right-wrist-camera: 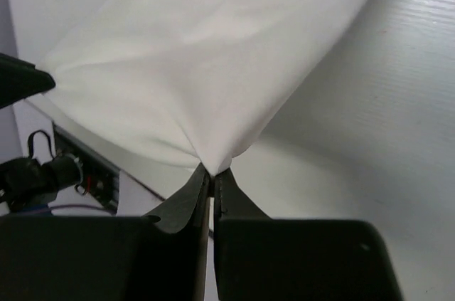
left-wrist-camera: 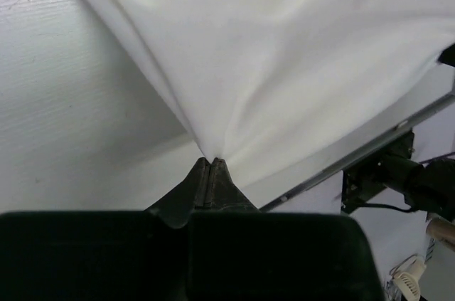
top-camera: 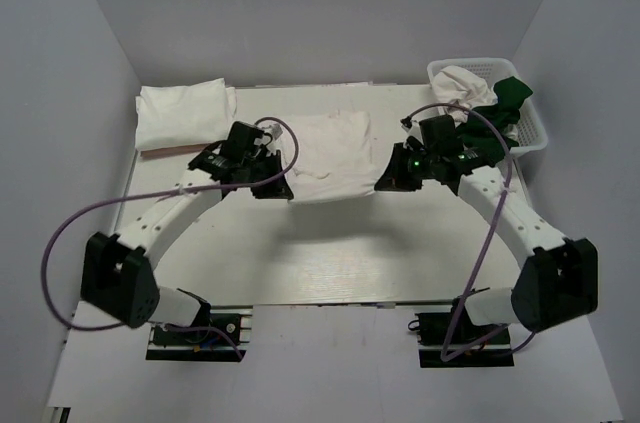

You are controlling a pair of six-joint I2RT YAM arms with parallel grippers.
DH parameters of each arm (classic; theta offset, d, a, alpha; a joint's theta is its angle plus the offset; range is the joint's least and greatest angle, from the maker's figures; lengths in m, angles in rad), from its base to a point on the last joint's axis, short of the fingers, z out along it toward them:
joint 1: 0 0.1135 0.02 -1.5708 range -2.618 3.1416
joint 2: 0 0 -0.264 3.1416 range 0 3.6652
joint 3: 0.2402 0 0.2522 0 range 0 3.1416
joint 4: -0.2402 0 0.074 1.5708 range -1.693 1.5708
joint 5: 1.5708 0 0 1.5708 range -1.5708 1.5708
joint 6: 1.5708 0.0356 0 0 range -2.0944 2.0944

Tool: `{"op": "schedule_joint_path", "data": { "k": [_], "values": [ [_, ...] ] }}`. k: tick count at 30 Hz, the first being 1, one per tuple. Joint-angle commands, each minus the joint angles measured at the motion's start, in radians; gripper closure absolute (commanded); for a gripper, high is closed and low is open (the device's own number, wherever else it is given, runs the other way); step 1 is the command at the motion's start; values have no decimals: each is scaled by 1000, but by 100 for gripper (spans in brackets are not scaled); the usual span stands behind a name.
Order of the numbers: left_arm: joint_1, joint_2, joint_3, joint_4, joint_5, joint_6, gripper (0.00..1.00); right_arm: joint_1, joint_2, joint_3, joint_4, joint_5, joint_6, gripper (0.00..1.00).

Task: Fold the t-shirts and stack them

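Overhead, you have one folded white t-shirt (top-camera: 185,113) far left, one spread white t-shirt (top-camera: 330,155) mid-table, apparently mid-fold, and two waiting in the basket (top-camera: 537,133): a crumpled white t-shirt (top-camera: 462,83) and a dark green t-shirt (top-camera: 512,98). Left wrist: left gripper (left-wrist-camera: 211,162) clenched on its edge. Right wrist: right gripper (right-wrist-camera: 211,170) likewise

Robotics lab test cell, plain white panels (top-camera: 70,63) walling three sides, white table (top-camera: 330,263), left arm (top-camera: 165,211) and right arm (top-camera: 505,208) bolted at its near edge on black base plates (top-camera: 195,341), purple cables (top-camera: 48,255) looping loose from wrists to bases
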Motion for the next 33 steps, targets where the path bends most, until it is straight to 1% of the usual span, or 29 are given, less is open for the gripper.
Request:
{"op": "schedule_joint_path", "data": {
  "k": [1, 3, 5, 7, 8, 10, 12, 13, 14, 17, 20, 23, 27, 31, 33],
  "values": [
    [9, -115, 16, -108, 20, 45, 100, -14, -63, 66, -114, -118, -61, 100],
    [9, -169, 42, -122, 11, 31, 100, -14, -77, 135, -146, -138, -79, 100],
    [9, -195, 51, -122, -2, 17, 100, -14, -67, 195, -180, -118, -96, 100],
    [9, -217, 51, -86, -29, 8, 100, -16, -68, 232, -183, -124, -101, 100],
    [9, -217, 51, -72, -40, -3, 100, -19, -44, 255, -167, -130, -104, 100],
    [18, -217, 51, -38, -77, -16, 100, -19, -51, 251, -148, -175, -108, 100],
    [29, -217, 51, -18, -88, -37, 100, -20, -21, 241, -87, -253, -90, 100],
    [29, -217, 51, -6, -115, -55, 100, -19, -14, 238, -67, -275, -73, 100],
    [29, -217, 51, -6, -132, -67, 100, -20, 4, 225, -36, -358, -65, 100],
    [29, -217, 42, -6, -201, -99, 100, -26, 59, 218, -18, -437, -44, 100],
    [29, -217, 20, -16, -268, -126, 100, -35, 91, 214, 2, -473, -39, 100],
    [29, -191, 20, -4, -322, -138, 100, -51, 111, 198, 68, -486, -12, 100],
    [38, -122, 52, 22, -396, -149, 100, -80, 173, 208, 99, -502, 22, 100],
    [47, -22, 132, 43, -448, -149, 100, -109, 237, 220, 140, -519, 56, 100],
    [56, 54, 189, 43, -459, -149, 100, -129, 280, 238, 148, -523, 62, 100]
  ]
}}
